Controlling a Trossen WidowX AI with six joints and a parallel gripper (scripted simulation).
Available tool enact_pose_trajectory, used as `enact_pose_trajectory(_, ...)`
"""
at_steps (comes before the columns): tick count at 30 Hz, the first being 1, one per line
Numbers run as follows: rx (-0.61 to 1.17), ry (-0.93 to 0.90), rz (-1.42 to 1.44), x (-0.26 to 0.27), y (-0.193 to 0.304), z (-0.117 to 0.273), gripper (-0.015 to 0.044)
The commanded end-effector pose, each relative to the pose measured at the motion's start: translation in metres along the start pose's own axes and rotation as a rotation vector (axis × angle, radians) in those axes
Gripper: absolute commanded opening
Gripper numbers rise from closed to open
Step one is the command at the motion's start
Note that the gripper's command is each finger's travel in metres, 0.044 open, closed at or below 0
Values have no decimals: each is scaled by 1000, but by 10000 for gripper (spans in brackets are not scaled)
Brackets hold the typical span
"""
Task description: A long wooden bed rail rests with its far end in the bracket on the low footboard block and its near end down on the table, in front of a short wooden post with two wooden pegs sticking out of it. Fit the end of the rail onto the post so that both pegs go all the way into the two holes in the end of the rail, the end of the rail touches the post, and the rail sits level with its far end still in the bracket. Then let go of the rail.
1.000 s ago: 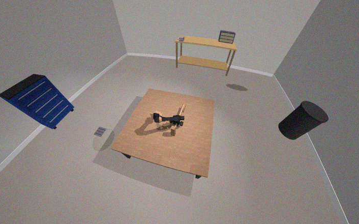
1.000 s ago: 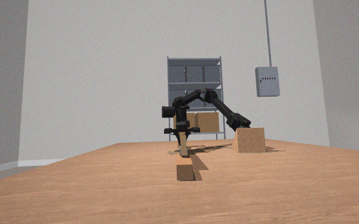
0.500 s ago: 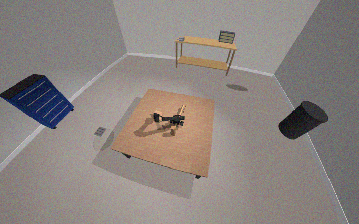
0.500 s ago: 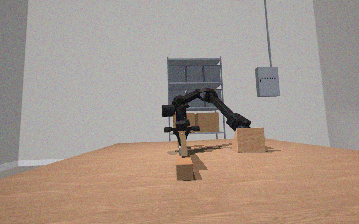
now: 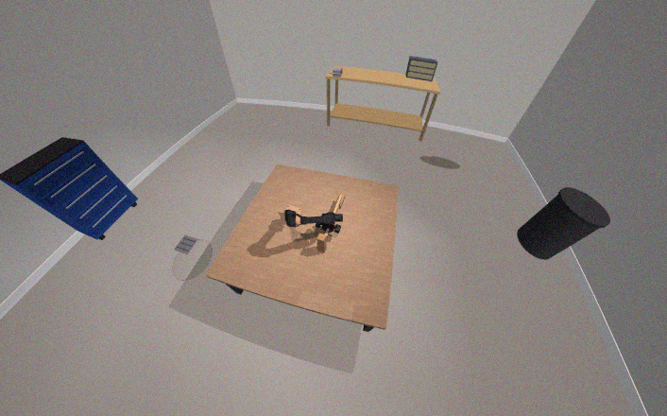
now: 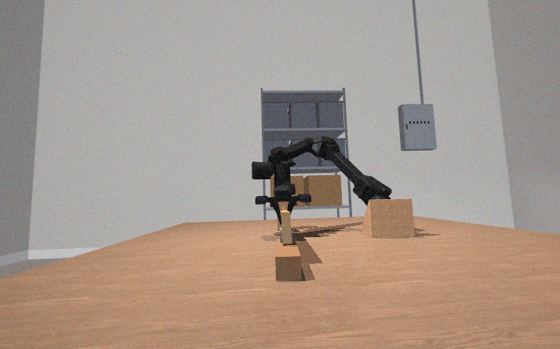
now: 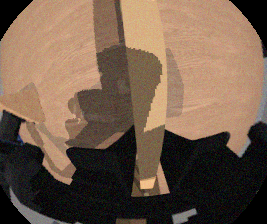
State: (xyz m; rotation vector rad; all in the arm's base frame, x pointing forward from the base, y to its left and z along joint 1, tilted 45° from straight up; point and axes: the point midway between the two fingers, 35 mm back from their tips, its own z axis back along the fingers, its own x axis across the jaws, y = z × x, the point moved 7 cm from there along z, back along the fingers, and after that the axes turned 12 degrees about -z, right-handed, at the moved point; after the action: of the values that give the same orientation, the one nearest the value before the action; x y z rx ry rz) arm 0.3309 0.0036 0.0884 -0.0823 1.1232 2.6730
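The long light-wood rail [image 5: 339, 202] [image 6: 286, 228] [image 7: 145, 95] runs from the footboard block to my gripper. Its far end stands at the grey bracket on top of the low footboard block [image 6: 288, 267]; whether it is fully seated I cannot tell. My gripper [image 5: 327, 228] [image 6: 283, 218] [image 7: 143, 126] points down and is shut on the rail near its post end. The short wooden post [image 5: 321, 243] stands just past the gripper, in line with the rail. The pegs, the holes and any gap between rail end and post are hidden or too small to tell.
The arm reaches over from its wooden base block [image 6: 392, 218] [image 7: 23, 102], off to one side of the rail. All stand on the wooden table [image 5: 346, 289] [image 6: 143, 299]. Shelving, a blue object and a black cylinder are away from the table.
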Motion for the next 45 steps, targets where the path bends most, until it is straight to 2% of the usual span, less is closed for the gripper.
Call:
enact_pose_trajectory(1,-16,8,1,-1,-3,7,0)
enact_pose_trajectory(30,-17,7,1,-1,-3,21,0)
enact_pose_trajectory(45,-16,7,1,0,-3,15,0)
